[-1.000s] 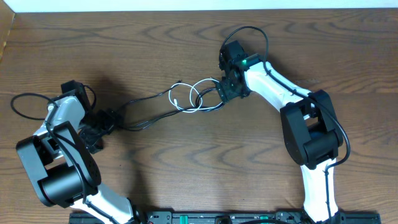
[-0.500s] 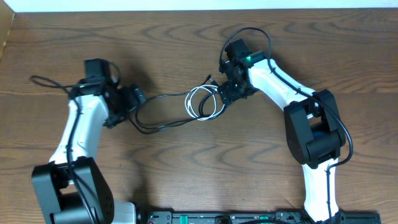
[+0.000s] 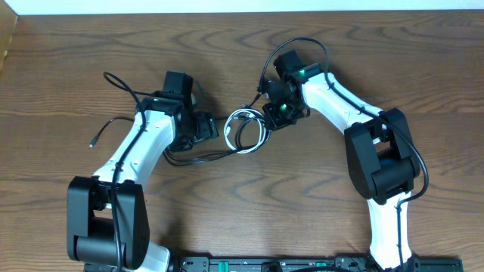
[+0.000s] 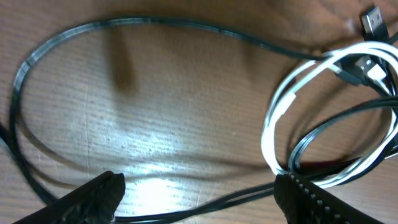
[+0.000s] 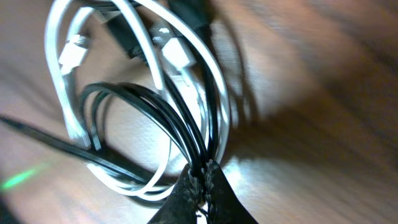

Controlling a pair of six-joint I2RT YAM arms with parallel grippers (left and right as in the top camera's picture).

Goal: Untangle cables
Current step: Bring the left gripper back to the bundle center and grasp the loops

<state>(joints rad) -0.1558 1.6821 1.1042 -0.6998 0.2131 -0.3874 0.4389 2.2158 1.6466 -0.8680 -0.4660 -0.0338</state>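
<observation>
Overhead view: on a wooden table (image 3: 423, 45), the white cable (image 3: 243, 130) is seen coiled between the two grippers, with the black cables (image 3: 198, 157) trailing leftward from it. The left gripper (image 3: 210, 128) is positioned just beside the coil, and the right gripper (image 3: 268, 119) at its opposite edge.

Left wrist view: the fingers (image 4: 102, 194) are held wide apart. Black strands are seen passing between them, ungripped.

Right wrist view: the jaws are pinched closed on the black cables where the white coil is crossed.
</observation>
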